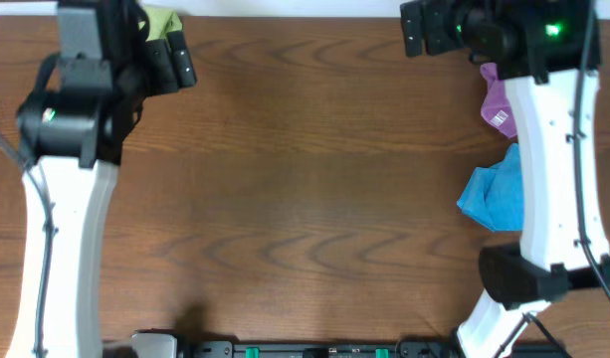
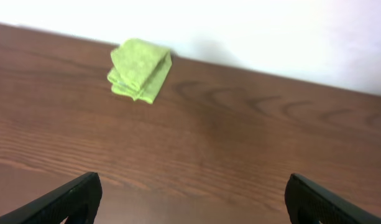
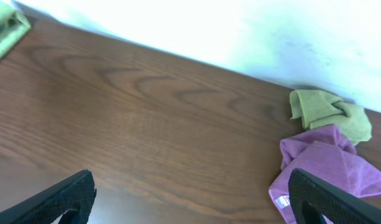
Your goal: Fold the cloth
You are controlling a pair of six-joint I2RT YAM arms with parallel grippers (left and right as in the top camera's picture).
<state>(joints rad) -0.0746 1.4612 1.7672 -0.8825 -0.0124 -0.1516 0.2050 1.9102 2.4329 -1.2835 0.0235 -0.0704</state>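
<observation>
Sitting folded at the far-left back of the table [image 1: 305, 199], the cloth [image 2: 139, 78] is a compact lime-green bundle: several layers stacked, edges roughly squared, nappy microfibre surface. It lies flat on the wood, close to the back edge by the white backdrop. In the overhead view only a sliver shows, the rest is hidden behind the left gripper [image 2: 193, 202].

L jaws are spread wide w/ nothing btwn them. The black fingers hang over bare wood, well apart from the cloth, no contact. Same for the right gripper [image 3: 190, 199]: jaws released wide, empty, over bare tabletop.

Table top is dark brown wood grain, smooth, slight sheen.

Far-right side: second green cloth [image 3: 330, 112], duller olive tone, crumpled into a lump at the back edge. Touching it on the near side is a purple cloth [image 3: 327, 174], loosely rumpled, w/ a white tag [image 3: 280, 200] on its near edge. Nearer again is a blue cloth [image 1: 496, 189], bunched, partly hidden under the right arm [image 1: 553, 179], which has a white shell w/ black joints.
</observation>
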